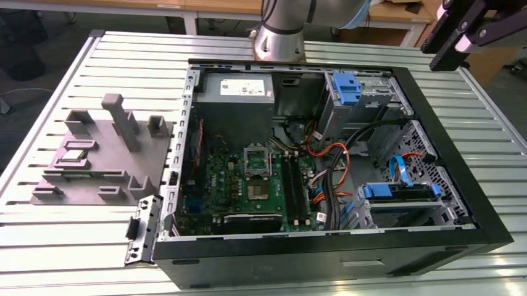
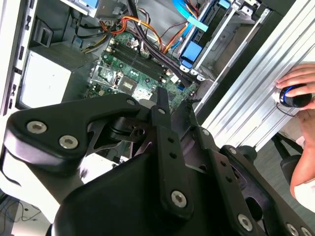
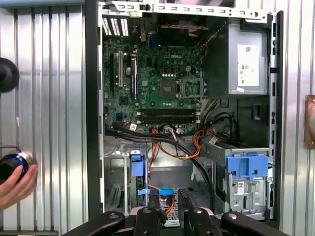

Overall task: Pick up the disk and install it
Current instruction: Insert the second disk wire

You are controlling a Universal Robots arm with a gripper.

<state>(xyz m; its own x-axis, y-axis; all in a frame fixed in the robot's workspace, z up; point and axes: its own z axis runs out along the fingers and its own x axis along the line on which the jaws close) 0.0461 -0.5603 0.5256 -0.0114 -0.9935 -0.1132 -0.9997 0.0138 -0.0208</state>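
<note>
Slatted table [image 1: 66, 234] | open PC case [image 1: 461, 203], cables [image 3: 172, 142] inside | claw [image 1: 461, 37] above, state unclear

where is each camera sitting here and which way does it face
Exterior view: off the arm, raised, looking down into the open computer case on the slatted table; the arm's base column and the gripper show above it.
First wrist view: on the arm, facing straight down into the case; the gripper's black linkage shows, and a person's hand.
Second wrist view: on the arm, looking past the linkage at a slant.
Shared: both wrist views show the motherboard, power supply and the hand.
</note>
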